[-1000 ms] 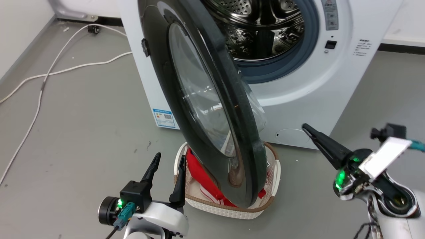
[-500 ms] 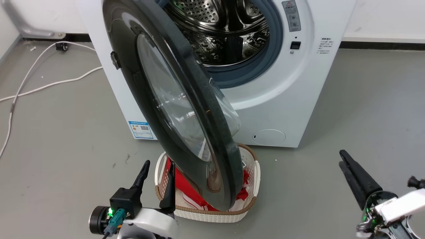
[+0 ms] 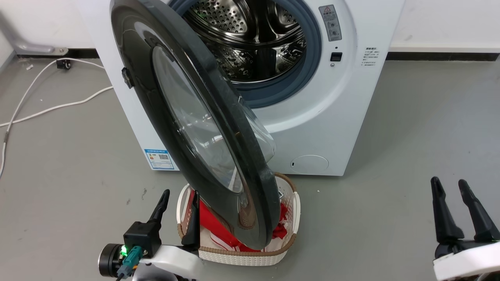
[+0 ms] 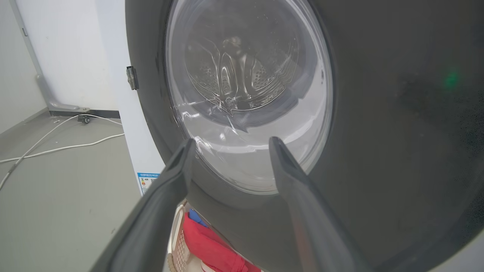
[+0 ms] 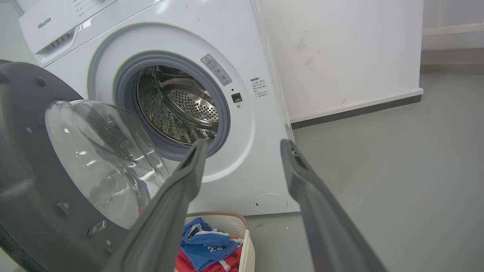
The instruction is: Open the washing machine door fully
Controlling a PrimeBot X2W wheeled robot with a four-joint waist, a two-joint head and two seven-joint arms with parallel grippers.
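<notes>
The white washing machine stands ahead with its steel drum exposed. Its black washing machine door hangs swung out to the left, edge toward me, with the glass bowl on the inner side. My left gripper is open low in front of the door's outer face, touching nothing, and its own view shows it against the glass. My right gripper is open at the lower right, well clear of the machine. It faces the drum opening and the door's inner side.
A white laundry basket with red and blue clothes sits on the floor under the door's lower edge. White cables trail over the grey floor at the left. Wall and skirting run behind the machine. Open floor lies to the right.
The head camera has shifted. My right gripper has drawn back from beside the door's edge to the lower right, and its fingers now stand apart. The door's angle looks unchanged.
</notes>
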